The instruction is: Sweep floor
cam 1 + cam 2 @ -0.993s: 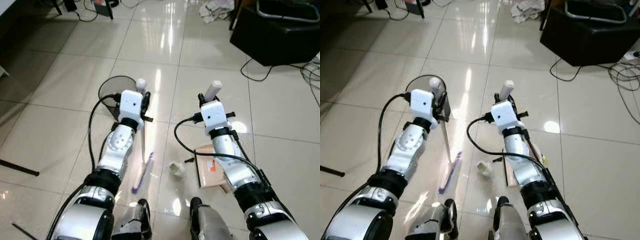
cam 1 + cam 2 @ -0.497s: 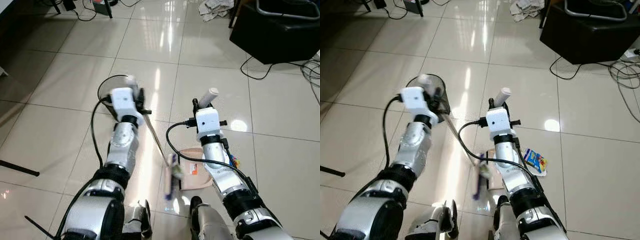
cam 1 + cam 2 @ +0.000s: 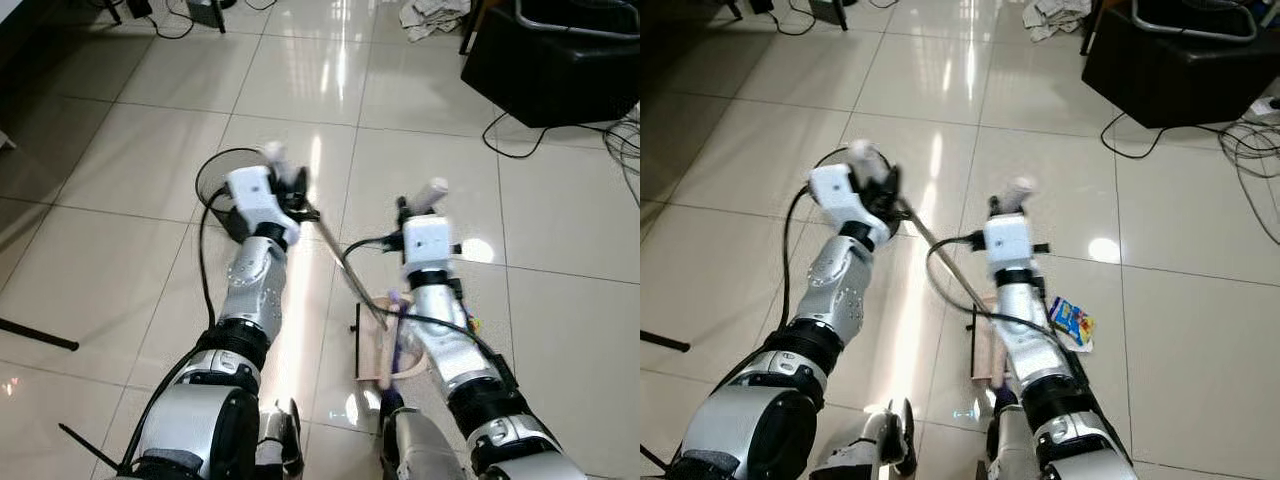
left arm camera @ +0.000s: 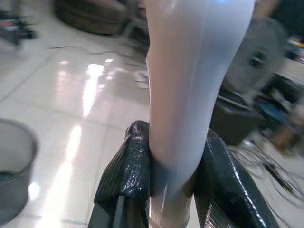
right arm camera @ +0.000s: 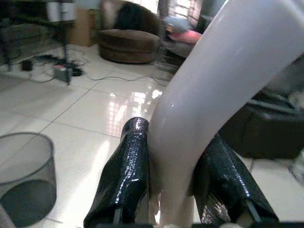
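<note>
**Sweeping litter onto the dustpan**

Holding a broom handle [image 4: 190,95] in the left gripper [image 3: 290,190], black fingers [image 4: 123,185] clamped tight on both sides of the white grip. Holding a second white handle [image 5: 223,85] in the right gripper [image 3: 425,205], fingers [image 5: 121,175] pinched on it in the same way. Slanting the thin broom stick [image 3: 345,265] from the left gripper down and across toward the dustpan [image 3: 375,345], which is lying on the tiled floor [image 3: 120,260] just in front of the robot's feet, under the right forearm. Reaching the pan's mouth with the purple brush head [image 3: 397,340], probably; blurred there, so not sure about contact.

Lying just beside the pan on its right side: a small coloured wrapper [image 3: 1070,320], not yet collected. Standing beyond the left gripper: a dark mesh bin [image 3: 222,185], near but apart from the stick.

Doing this step well, by judgement only:
- Keeping the pan's front lip flat on the tile, so that nothing is slipping under it.
- Drawing the brush low and short toward the pan, not flicking, since the glossy floor is letting light scraps slide away.
- Bringing the brush around behind the wrapper first, then pulling it in.
- Keeping the stick away from the cable [image 3: 365,245] looping between the arms.
- Avoiding the black box [image 3: 550,60] and loose wires [image 3: 620,150] far off on the right.
</note>
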Robot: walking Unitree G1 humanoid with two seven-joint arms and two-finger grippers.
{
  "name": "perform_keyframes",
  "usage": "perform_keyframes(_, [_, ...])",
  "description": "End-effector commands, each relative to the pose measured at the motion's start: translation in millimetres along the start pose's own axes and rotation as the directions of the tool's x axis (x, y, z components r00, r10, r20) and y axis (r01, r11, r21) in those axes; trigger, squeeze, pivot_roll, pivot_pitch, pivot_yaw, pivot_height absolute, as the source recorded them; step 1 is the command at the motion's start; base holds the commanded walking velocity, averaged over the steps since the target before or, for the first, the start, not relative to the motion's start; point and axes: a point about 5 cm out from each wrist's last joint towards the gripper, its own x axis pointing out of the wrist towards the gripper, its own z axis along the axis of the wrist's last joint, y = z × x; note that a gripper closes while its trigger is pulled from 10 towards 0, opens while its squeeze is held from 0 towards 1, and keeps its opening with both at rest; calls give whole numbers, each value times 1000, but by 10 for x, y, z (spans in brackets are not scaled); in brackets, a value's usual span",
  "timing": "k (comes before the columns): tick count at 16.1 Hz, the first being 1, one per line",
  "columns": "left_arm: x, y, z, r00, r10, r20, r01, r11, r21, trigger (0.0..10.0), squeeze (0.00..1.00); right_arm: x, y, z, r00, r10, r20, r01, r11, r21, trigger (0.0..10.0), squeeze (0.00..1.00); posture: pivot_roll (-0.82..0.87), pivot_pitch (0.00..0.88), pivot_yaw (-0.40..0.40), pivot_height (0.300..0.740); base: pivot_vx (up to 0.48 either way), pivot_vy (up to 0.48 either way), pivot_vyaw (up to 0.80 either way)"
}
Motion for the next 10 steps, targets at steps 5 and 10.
perform_keyframes(5, [108, -101, 304, 957, -291, 24, 287, 952, 107, 10000, 0, 124, -241, 267, 995, -46, 84, 36, 992, 122, 10000, 0, 33, 173, 82, 740, 0, 0, 0])
perform_keyframes(10, [55, 334, 802, 950, -292, 112, 288, 956, 54, 10000, 0, -3, -396, 247, 997, -6, 73, 4, 999, 33, 10000, 0, 12, 109, 72, 740, 0, 0, 0])
